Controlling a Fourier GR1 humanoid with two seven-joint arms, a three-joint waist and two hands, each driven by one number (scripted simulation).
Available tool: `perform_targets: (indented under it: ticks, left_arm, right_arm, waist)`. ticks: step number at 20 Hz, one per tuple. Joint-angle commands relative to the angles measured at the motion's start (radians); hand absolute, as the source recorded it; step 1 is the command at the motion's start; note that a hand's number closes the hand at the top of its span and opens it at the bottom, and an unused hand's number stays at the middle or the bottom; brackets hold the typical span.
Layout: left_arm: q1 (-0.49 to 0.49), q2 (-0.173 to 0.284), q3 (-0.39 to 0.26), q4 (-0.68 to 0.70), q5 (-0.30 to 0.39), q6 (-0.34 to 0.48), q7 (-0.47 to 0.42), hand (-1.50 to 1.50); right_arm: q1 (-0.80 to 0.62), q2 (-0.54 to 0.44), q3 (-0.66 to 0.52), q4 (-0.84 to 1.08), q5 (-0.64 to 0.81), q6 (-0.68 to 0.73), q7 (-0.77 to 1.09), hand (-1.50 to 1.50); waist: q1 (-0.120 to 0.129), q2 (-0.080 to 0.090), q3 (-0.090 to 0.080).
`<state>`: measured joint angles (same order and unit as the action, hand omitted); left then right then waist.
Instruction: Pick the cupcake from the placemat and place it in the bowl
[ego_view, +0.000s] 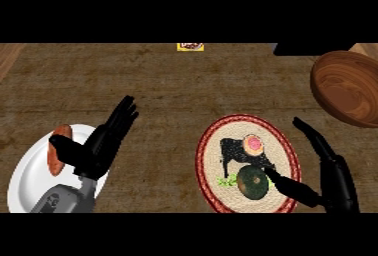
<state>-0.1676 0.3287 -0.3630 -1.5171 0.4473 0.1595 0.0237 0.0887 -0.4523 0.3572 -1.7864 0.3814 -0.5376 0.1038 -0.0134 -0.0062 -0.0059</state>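
The cupcake (247, 148), pale with a pink top, stands upright on the round woven placemat (208, 150), which has a red rim. The wooden bowl (347, 87) stands at the far right of the counter, beyond the placemat. My right hand (336, 182) is open at the placemat's right edge. Its fingers point away from me, and its thumb (289, 186) reaches over the mat, just below and right of the cupcake without touching it. My left hand (100, 147) rests open at the left, over a white plate.
A dark green round item (253, 183) lies on the placemat just in front of the cupcake, beside my right thumb. The white plate (29, 175) at the left holds a reddish sausage (56, 152). A small yellow item (190, 46) sits at the counter's far edge.
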Motion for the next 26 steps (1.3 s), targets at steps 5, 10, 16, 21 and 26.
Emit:
perform_targets:
  ticks: [5, 10, 16, 21, 26]
  left_arm:
    - [-0.027, -0.005, 0.014, 0.002, 0.020, -0.001, 0.052, 0.00]
    - [-0.016, -0.041, -0.028, -0.007, -0.018, 0.005, 0.018, 0.00]
    - [0.000, -0.029, -0.010, -0.006, -0.013, -0.025, 0.012, 0.00]
    - [-0.007, -0.028, 0.001, -0.025, -0.018, -0.020, 0.025, 0.00]
    - [-0.003, -0.023, 0.015, -0.035, -0.018, -0.025, 0.047, 0.00]
  right_arm:
    - [-0.035, -0.153, 0.053, -0.125, 0.357, 0.221, 0.532, -1.50]
    - [-0.150, -0.084, 0.134, -0.230, 0.393, 0.506, 0.898, -1.50]
    - [-0.355, 0.125, 0.192, -0.151, 0.329, 0.729, 1.201, -1.50]
    - [-0.458, 0.167, 0.101, -0.025, 0.281, 0.820, 1.273, -1.50]
    - [-0.460, 0.191, 0.063, 0.066, 0.275, 0.845, 1.244, -1.50]
  waist:
    - [-0.002, 0.000, -0.005]
    - [0.019, 0.002, -0.002]
    - [0.036, 0.008, 0.003]
    - [0.032, 0.007, 0.003]
    - [0.021, 0.005, 0.005]
